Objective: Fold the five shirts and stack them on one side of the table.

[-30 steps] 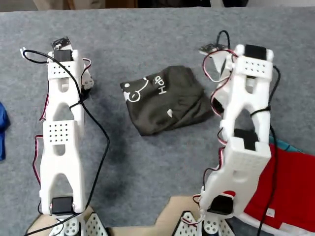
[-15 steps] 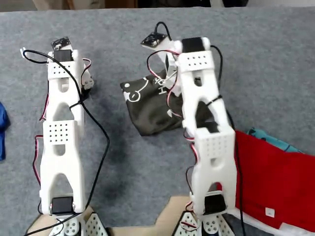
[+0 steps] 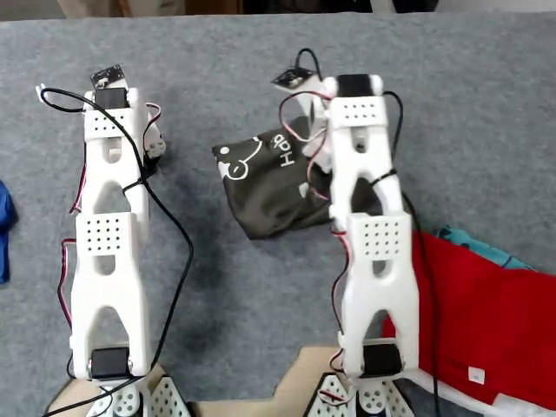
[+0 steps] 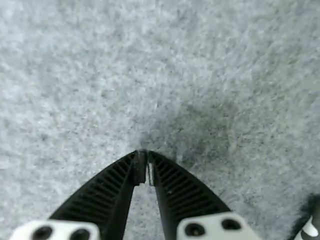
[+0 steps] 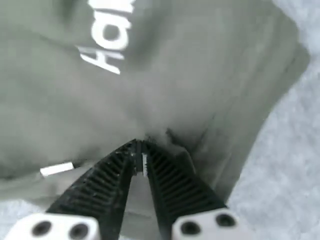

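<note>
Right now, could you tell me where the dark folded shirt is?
In the high view, the dark folded shirt lies mid-table between the arms, partly under the right arm; the red shirt lies nearer that arm's base.

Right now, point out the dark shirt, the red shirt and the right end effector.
dark shirt (image 3: 261, 195): high view, on its folded front.
red shirt (image 3: 486, 317): high view, middle of its cloth.
right end effector (image 5: 138, 146): right wrist view, midway between its fingertips.

even, soft overhead light with faint shadows.
</note>
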`<act>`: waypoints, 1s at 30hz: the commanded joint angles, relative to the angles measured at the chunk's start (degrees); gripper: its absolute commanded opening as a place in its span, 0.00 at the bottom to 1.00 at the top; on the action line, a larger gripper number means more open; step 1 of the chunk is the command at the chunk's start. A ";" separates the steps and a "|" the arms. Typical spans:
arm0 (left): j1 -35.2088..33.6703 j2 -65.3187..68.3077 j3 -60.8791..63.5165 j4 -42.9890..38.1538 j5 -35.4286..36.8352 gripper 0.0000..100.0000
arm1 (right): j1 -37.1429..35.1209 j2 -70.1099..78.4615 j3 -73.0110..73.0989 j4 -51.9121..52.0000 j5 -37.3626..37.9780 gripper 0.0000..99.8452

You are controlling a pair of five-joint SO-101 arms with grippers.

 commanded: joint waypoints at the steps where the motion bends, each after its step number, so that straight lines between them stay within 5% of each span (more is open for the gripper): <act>1: 0.53 -0.13 -2.11 -0.44 -0.44 0.03 | 1.80 -8.75 5.93 1.32 -0.18 0.01; 13: 0.53 -0.13 -2.11 -0.44 -0.44 0.03 | 9.19 -26.24 25.45 1.23 3.60 0.01; 30: 0.53 -0.57 -2.11 -0.44 -0.44 0.03 | 16.04 -31.52 30.20 1.23 1.41 0.01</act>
